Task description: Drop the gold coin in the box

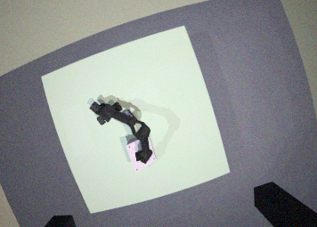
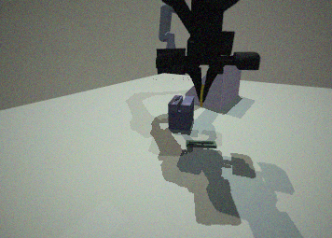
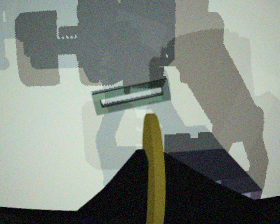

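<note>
The gold coin [image 2: 201,95] [image 3: 154,165] is held on edge between the fingertips of my gripper [image 2: 202,102], seen edge-on in the exterior view and as a yellow strip in the wrist view. The gripper is shut on the coin, raised above the table. The dark-green holder [image 2: 211,147] [image 3: 135,103] lies below with its slot empty; its long side is turned well away from the coin's edge line in the wrist view. The grey-purple box [image 2: 181,118] [image 3: 215,162] stands left of the coin in the exterior view, with a slot in its lid, and right of the fingers in the wrist view, partly hidden.
The arm [image 1: 143,134] reaches from its pink base plate [image 1: 137,165] across the white table [image 1: 191,150]. A tall purple-grey block [image 2: 228,88] stands behind the gripper in the exterior view. Shadows of the arm fall across the holder area.
</note>
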